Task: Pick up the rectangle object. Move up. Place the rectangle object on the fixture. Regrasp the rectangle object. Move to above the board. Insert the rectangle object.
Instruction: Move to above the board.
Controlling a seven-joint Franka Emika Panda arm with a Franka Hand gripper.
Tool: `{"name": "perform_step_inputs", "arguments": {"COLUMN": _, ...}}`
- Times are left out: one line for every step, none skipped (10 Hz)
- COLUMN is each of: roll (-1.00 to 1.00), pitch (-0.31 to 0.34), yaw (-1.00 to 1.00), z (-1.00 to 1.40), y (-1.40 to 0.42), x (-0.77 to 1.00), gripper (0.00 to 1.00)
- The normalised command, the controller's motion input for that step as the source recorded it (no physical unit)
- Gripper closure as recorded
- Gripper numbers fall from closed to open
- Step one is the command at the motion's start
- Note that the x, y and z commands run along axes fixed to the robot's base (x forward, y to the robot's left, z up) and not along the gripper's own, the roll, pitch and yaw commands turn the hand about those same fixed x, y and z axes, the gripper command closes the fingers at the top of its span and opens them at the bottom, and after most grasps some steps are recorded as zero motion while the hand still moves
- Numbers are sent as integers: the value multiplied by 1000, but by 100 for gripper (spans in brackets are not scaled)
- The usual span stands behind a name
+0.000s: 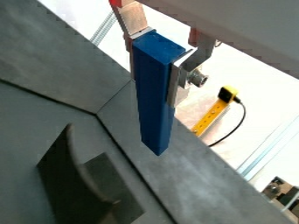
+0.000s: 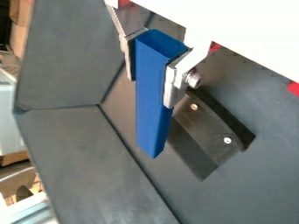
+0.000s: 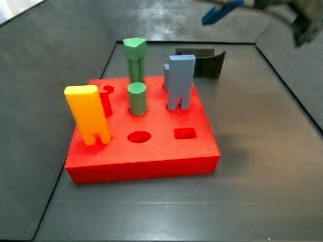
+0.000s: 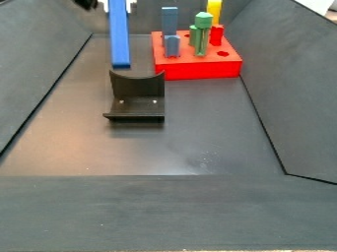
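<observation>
Side view, nearest first: the fixture (image 4: 136, 96) stands on the dark floor (image 4: 158, 148), and the rectangle object (image 4: 118, 33) is held tilted well above it. Behind, the board (image 4: 198, 65) carries a paler blue block (image 4: 170, 19), green pegs (image 4: 202, 30) and a yellow piece (image 4: 215, 12). Both wrist views show the gripper (image 1: 160, 45) clamped on the rectangle object's upper end, silver fingers (image 1: 131, 17) pressed to opposite faces, with the bar pointing down toward the fixture (image 2: 211, 136). From the opposite side view, the board (image 3: 142, 146) is nearest, the fixture (image 3: 202, 62) beyond, the gripper (image 3: 225, 11) blurred at the frame's top.
</observation>
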Motion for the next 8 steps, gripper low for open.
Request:
{"name": "perform_step_inputs", "arguments": {"roll": 24, "pitch": -31, "yaw": -3, "z": 1000, "y": -107, "x": 168, "gripper": 100}}
{"name": "perform_step_inputs", "arguments": {"roll": 26, "pitch": -16, "yaw": -18, "z": 1000, "y": -107, "x": 168, "gripper": 100}}
{"name": "perform_step_inputs", "arguments": {"roll": 43, "pitch": 42, "yaw": -38, "z": 1000, "y": -102, "x": 160, "gripper": 100}}
{"name": "perform_step_inputs", "arguments": {"roll": 50, "pitch": 68, "yaw": -38, "z": 1000, "y": -102, "x": 158, "gripper": 100}}
{"name": "perform_step_inputs", "arguments": {"roll": 55, "pitch": 110, "yaw": -27, "z": 1000, "y": -100, "x": 157, "gripper": 100}}
{"name": "perform_step_inputs", "arguments": {"roll": 57, "pitch": 138, "yaw": -10, "z": 1000, "y": -99, "x": 157, "gripper": 100}}
{"name": "perform_step_inputs", "arguments": {"roll": 61, "pitch": 160, "yaw": 20, "z": 833, "y": -85, "x": 131, "gripper": 100}}
{"name": "perform_step_inputs", "arguments": {"roll": 63, "pitch": 169, "yaw": 37, "z": 706, "y": -71, "x": 113, "gripper": 100}}
